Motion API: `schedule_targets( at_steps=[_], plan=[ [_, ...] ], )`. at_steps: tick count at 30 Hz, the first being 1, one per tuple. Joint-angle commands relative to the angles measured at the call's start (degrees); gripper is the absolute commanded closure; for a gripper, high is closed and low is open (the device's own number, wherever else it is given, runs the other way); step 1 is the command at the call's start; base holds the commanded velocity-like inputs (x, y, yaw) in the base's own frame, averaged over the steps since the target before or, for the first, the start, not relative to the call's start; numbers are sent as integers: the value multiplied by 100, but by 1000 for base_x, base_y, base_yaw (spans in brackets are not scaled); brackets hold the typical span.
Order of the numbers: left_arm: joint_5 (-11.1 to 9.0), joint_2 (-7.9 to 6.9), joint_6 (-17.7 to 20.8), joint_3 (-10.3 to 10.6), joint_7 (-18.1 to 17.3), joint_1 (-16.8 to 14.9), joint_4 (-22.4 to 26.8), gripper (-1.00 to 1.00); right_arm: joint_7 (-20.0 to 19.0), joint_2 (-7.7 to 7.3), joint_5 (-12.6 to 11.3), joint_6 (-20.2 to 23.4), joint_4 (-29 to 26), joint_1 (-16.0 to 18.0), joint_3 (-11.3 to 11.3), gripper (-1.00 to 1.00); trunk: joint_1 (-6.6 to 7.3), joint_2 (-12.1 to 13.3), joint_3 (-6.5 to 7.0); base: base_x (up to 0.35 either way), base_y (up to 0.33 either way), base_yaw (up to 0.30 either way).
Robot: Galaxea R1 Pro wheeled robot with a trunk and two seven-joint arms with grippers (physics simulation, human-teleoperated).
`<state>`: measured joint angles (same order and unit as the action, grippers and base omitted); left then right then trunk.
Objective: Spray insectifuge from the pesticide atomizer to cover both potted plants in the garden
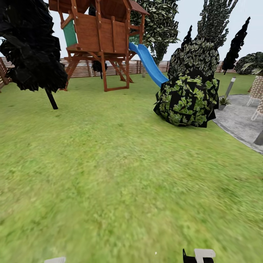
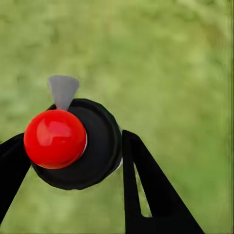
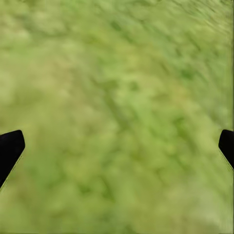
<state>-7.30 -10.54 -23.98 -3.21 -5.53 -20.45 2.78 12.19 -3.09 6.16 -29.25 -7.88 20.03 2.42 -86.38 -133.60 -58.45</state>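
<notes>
Left tool (image 2: 68, 161) grips the black round-bodied pesticide atomizer (image 2: 92, 146) with red ball cap above green lawn (image 1: 109, 164), right tool (image 3: 117, 146) spread open, small potted plant (image 1: 223, 101) on grey patio edge.

A backyard garden: lawn (image 1: 109, 164), wooden playhouse (image 1: 100, 33) (blue slide (image 1: 149, 64)), slatted fence (image 1: 84, 68), seemingly a paved patio (image 1: 241, 117).

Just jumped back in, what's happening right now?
The left claw is shut on the atomizer, seen from above with its red cap and grey nozzle over grass. The right claw is open, with only lawn beneath it. The robot stands on the lawn, facing a wooden playhouse with a blue slide. One potted plant sits far off at the patio edge, beyond a bush, so no spraying yet.
</notes>
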Motion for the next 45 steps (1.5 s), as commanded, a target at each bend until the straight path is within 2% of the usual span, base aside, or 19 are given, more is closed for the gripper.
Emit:
schedule_targets(
  at_steps=[1,45],
  plan=[
    [-52,-1,-10,-31,-56,-3,-6,100,29,1,61,-11,6,6,26,-100,-2,-2,-5,339,-7,-29],
    [-52,-1,-10,-31,-58,-3,-6,100,20,1,78,-16,15,6,21,-100,-2,-2,-5,340,0,-1]
  ],
)
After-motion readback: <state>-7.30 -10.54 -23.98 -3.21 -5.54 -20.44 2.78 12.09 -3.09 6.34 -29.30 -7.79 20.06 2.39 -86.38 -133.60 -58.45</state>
